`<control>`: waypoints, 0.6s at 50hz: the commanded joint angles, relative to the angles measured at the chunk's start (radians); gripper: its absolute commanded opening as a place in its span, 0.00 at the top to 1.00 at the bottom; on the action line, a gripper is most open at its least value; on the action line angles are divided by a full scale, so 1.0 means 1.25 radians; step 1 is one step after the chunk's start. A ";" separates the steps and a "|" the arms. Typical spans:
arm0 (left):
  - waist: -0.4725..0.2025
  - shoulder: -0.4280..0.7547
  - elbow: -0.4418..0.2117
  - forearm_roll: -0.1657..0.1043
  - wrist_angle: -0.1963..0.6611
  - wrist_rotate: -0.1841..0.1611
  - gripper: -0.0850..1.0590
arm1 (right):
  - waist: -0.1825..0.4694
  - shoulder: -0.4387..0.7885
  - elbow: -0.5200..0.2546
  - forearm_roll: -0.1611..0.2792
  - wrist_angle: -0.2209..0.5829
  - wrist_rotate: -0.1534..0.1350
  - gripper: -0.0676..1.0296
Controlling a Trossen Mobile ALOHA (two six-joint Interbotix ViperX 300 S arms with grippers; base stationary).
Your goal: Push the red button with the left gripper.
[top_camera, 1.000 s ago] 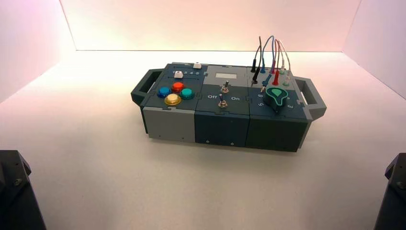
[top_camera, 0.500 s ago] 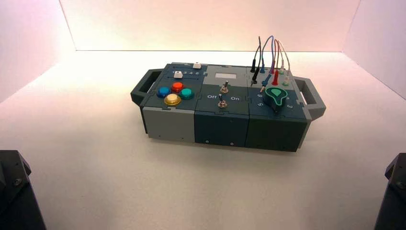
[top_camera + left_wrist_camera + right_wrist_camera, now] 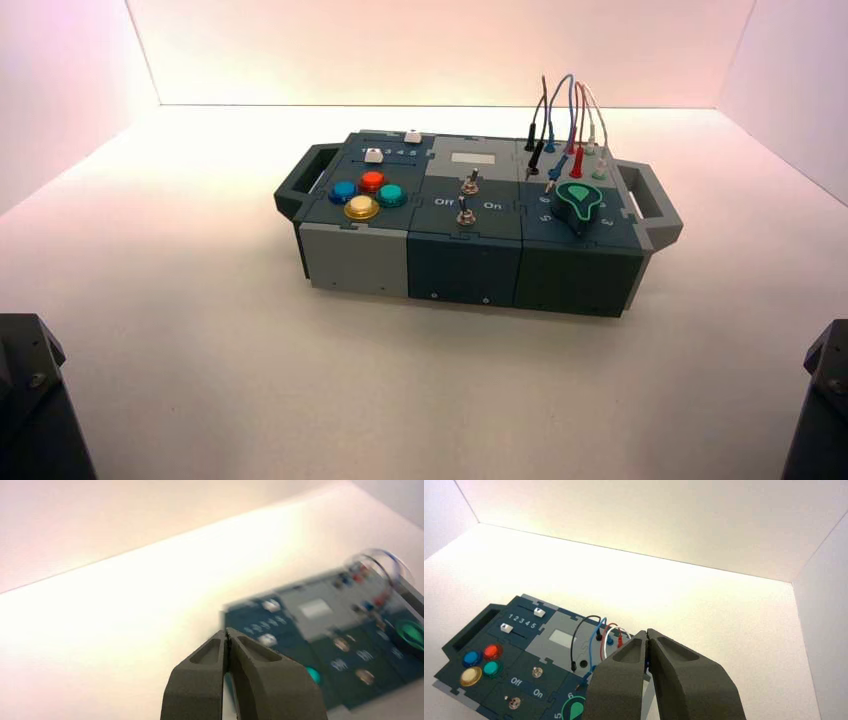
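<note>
The red button (image 3: 372,181) sits on the left part of the box (image 3: 465,270), behind the yellow button (image 3: 361,208), between the blue button (image 3: 343,191) and the green button (image 3: 390,195). It also shows in the right wrist view (image 3: 492,652). My left gripper (image 3: 227,632) is shut and empty, held well off the box with its tip towards the box's left end. The red button does not show in the left wrist view. My left arm (image 3: 25,400) is raised at the near left. My right gripper (image 3: 647,632) is shut and empty, away from the box, with its arm (image 3: 825,395) at the near right.
The box has two white sliders (image 3: 373,155), two toggle switches (image 3: 468,185) by "Off" and "On" lettering, a green knob (image 3: 578,200) and looped wires (image 3: 560,115) at its right back. Carrying handles (image 3: 300,180) stick out at both ends. White walls enclose the table.
</note>
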 commanded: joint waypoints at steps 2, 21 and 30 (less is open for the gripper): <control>-0.056 0.096 -0.090 0.001 0.032 0.010 0.95 | -0.001 0.018 -0.015 -0.002 -0.010 0.001 0.96; -0.091 0.406 -0.264 -0.002 0.182 0.069 0.95 | -0.002 0.037 -0.016 -0.007 -0.004 0.001 0.96; -0.109 0.465 -0.295 -0.004 0.211 0.072 0.95 | -0.002 0.049 -0.017 -0.009 -0.001 0.001 0.96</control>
